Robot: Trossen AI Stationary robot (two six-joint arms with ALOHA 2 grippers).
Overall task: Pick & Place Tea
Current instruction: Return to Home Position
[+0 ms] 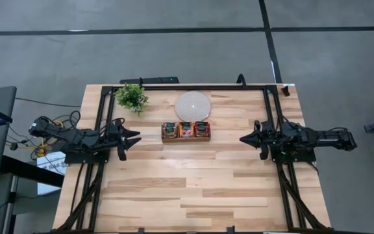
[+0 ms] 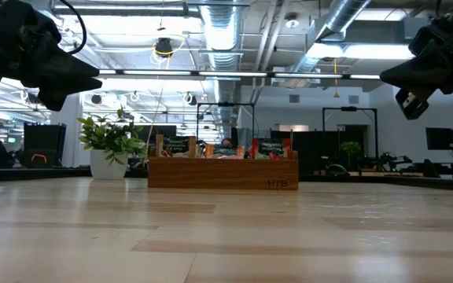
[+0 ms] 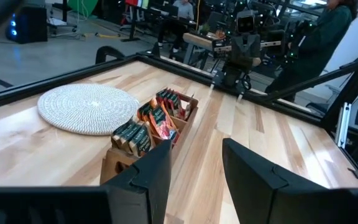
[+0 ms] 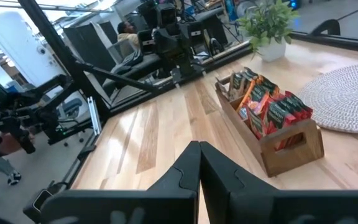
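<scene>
**A:** Well, can you count the tea sachets (image 1: 186,129)?

**B:** No. You see them standing packed in the wooden organizer (image 1: 186,139), overlapping, their lower halves hidden behind its wall.

**A:** And your grippers?

**B:** Your left gripper (image 1: 137,137) hangs off the organizer's left end, fingers apart. Your right gripper (image 1: 243,139) hangs off its right end, fingers pressed together. Both are well apart from the tea.

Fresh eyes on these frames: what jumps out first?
The wooden tray at mid-table catches the eye first, its three sections filled with upright tea sachets. The round white disc lies just behind it, and a potted plant stands off toward the left arm's side. Both arms hang at the table's sides, raised off the wood: left gripper open, right gripper shut, neither holding anything.
</scene>
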